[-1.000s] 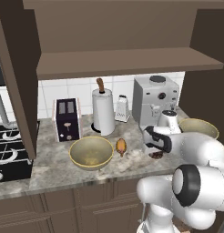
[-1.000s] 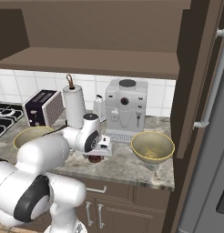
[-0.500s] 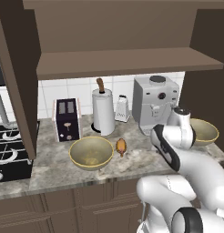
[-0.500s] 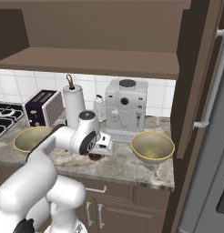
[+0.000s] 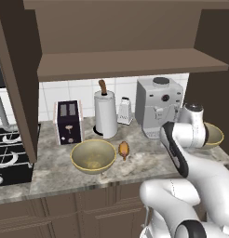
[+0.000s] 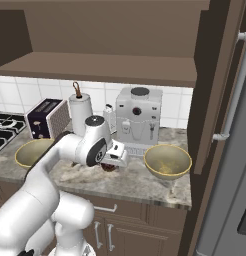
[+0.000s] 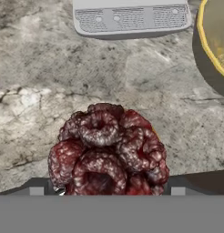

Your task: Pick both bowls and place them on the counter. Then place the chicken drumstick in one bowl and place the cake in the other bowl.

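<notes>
The gripper [image 6: 114, 161] hangs low over the counter [image 6: 145, 182] with its jaws closed on the cake [image 7: 109, 152], holding it. In the hand view the cake sits at 6 o'clock, held above bare marbled stone, with the coffee machine's drip tray [image 7: 132, 18] at 12 o'clock and the rim of one bowl [image 7: 214, 38] at 2 o'clock, near but apart from the cake. From the right base view the cake [image 6: 109, 167] shows as a dark lump under the hand, just in front of the coffee machine [image 6: 139, 117], and the right-hand bowl [image 6: 167, 161] stands at 3 o'clock from it, close to the counter's front edge and beside the tall brown cabinet wall [image 6: 210, 100] that closes off that side. The other bowl [image 5: 93, 155] rests toward the left, with the chicken drumstick [image 5: 124, 149] just beside it at its 3 o'clock, lying on the stone, not in a bowl. Behind these, along the tiled wall, stand the toaster [image 5: 69, 122], the paper towel roll [image 5: 105, 116] and a small grater [image 5: 124, 111]. The dark wooden shelf [image 5: 130, 62] overhangs the whole back row, limiting headroom. Open stone lies between the drumstick and the cake. The stove [image 5: 11, 155] bounds the counter at far left.
</notes>
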{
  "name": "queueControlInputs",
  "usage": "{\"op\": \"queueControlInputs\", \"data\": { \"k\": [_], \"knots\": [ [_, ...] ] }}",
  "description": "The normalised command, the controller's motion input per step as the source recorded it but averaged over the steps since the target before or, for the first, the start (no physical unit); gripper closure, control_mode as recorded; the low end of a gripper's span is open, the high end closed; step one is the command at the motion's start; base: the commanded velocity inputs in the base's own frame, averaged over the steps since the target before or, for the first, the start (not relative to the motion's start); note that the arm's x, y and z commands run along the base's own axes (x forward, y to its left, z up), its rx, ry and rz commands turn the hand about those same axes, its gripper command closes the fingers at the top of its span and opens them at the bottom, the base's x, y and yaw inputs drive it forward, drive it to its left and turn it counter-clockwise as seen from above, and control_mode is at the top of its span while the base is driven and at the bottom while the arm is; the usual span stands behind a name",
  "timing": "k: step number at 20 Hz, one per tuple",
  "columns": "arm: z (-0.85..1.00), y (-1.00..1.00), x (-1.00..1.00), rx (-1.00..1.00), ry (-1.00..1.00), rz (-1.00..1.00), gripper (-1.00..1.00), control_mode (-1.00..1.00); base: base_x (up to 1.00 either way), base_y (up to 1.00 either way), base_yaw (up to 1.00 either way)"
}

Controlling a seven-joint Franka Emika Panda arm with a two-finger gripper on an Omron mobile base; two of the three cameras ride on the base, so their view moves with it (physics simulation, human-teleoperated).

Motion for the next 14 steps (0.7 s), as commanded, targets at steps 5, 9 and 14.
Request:
{"op": "queueControlInputs", "data": {
  "k": [5, 9, 14],
  "knots": [
    [0.09, -0.39, 0.05, 0.0, -0.05, -0.07, 1.0, -1.0, 0.0, 0.0, 0.0],
    [0.11, -0.47, 0.1, 0.0, -0.03, -0.07, 1.0, -1.0, 0.0, 0.0, 0.0],
    [0.22, -0.45, 0.19, 0.0, 0.0, -0.07, 1.0, -1.0, 0.0, 0.0, 0.0]
  ]
}}
